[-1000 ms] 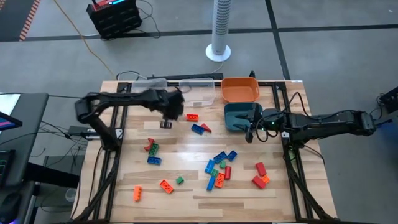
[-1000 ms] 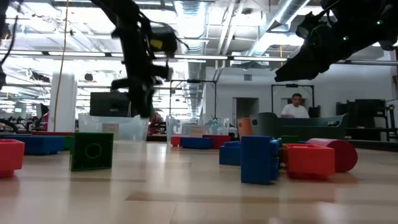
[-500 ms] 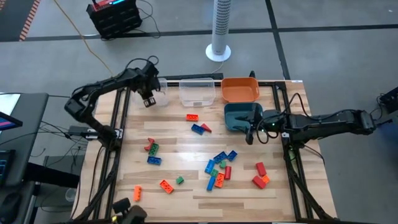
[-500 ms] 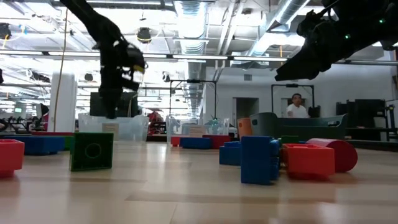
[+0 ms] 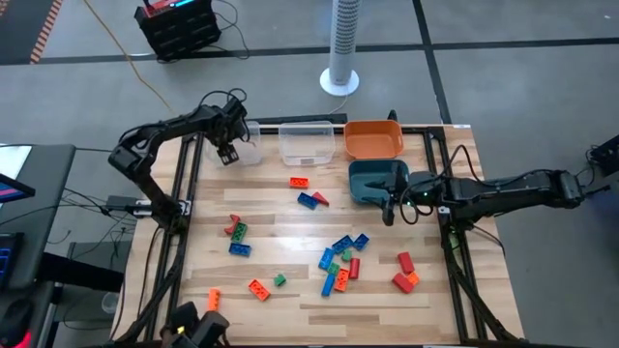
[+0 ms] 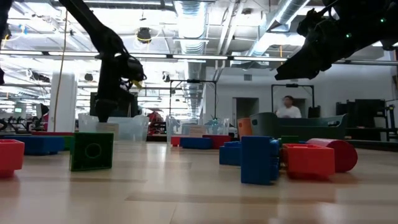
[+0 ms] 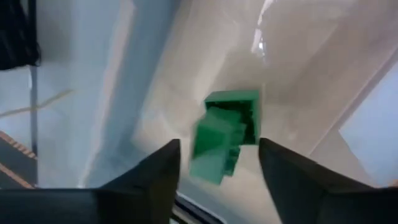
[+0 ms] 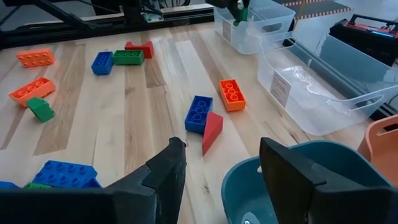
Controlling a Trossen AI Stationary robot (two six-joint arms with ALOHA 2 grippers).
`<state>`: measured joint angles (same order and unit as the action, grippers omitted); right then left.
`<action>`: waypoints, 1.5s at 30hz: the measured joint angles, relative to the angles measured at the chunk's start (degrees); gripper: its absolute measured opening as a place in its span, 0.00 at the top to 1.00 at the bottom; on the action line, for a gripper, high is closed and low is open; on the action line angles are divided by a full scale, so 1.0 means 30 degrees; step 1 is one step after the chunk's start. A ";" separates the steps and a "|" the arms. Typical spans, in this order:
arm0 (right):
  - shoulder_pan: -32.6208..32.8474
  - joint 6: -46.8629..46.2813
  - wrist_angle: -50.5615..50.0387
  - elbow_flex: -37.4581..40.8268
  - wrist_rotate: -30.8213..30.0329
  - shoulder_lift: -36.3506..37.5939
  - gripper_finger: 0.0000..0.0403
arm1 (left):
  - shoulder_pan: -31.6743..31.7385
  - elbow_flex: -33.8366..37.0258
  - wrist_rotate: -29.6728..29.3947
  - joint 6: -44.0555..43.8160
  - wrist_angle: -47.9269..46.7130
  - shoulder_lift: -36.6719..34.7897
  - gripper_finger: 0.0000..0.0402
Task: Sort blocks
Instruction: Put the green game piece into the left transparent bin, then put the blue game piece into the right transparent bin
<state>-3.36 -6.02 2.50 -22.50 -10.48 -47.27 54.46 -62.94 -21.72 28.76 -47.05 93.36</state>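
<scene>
— Left gripper (image 5: pixel 230 147)?
— Poised over the far-left clear bin (image 5: pixel 248 152), fingers parted, green brick (image 7: pixel 225 135) loose between them, apparently dropping in; likely the bin for greens

— Right gripper (image 5: pixel 390 207)?
— Waiting beside the teal bin (image 5: pixel 371 180), fingers apart, nothing held

— Remaining blocks (image 5: pixel 340 257)?
— Scattered across the wooden table (image 5: pixel 290 300), unsorted

The table (image 5: pixel 290 290) is pale wood planking with a smooth, faintly glossy finish. The blocks (image 5: pixel 338 261) are glossy moulded plastic, studded on top; a green block (image 7: pixel 224 134) looks the same. At the table's far edge stand clear plastic bins (image 5: pixel 307 143), see-through and shiny, an orange bin (image 5: pixel 374 140) and a teal bin (image 8: pixel 298 180) of smooth opaque plastic. The table's frame (image 5: pixel 184 174) is dark matt metal.
</scene>
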 joint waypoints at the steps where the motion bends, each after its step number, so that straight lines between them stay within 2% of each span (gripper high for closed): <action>1: -0.0004 -0.0002 0.0011 0.0000 -0.0005 0.0000 0.48 | -0.0096 0.0000 -0.0013 0.0136 -0.0007 -0.0321 0.42; 7: -0.0006 -0.0009 0.0024 0.0000 -0.0015 0.0000 0.48 | -0.1440 -0.0029 0.0922 0.0389 -0.0437 -0.2950 0.37; 11: -0.0055 -0.0009 0.0031 0.0000 -0.0029 0.0000 0.48 | -0.4212 0.0173 0.1774 -0.0766 -0.0611 -0.4460 0.37; 18: -0.0050 -0.0247 0.0365 0.0000 -0.0043 0.0000 0.48 | -0.9856 0.0656 0.1174 -0.3204 -0.0402 -0.4564 0.36; 26: 0.0001 -0.0716 0.0381 0.0000 -0.0044 0.0000 0.48 | -1.3889 0.0670 0.1369 -0.4033 0.1994 -0.4488 0.36; 32: 0.0258 -0.0854 0.0510 0.0000 -0.0044 0.0000 0.48 | -1.5173 0.0002 0.2782 -0.3831 0.4037 -0.2225 0.39; 39: 0.0256 -0.0842 0.0487 0.0000 -0.0044 0.0000 0.48 | -1.5506 -0.2661 0.3703 -0.2345 0.4678 0.2031 0.42; 45: 0.0256 -0.0391 0.0446 0.0000 -0.0044 0.0004 0.48 | -1.5249 -0.5154 0.4573 -0.0800 0.4499 0.4769 0.43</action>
<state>-2.59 -7.19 3.84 -22.50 -10.61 -47.25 8.72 -78.40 -8.00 26.35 -33.55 107.66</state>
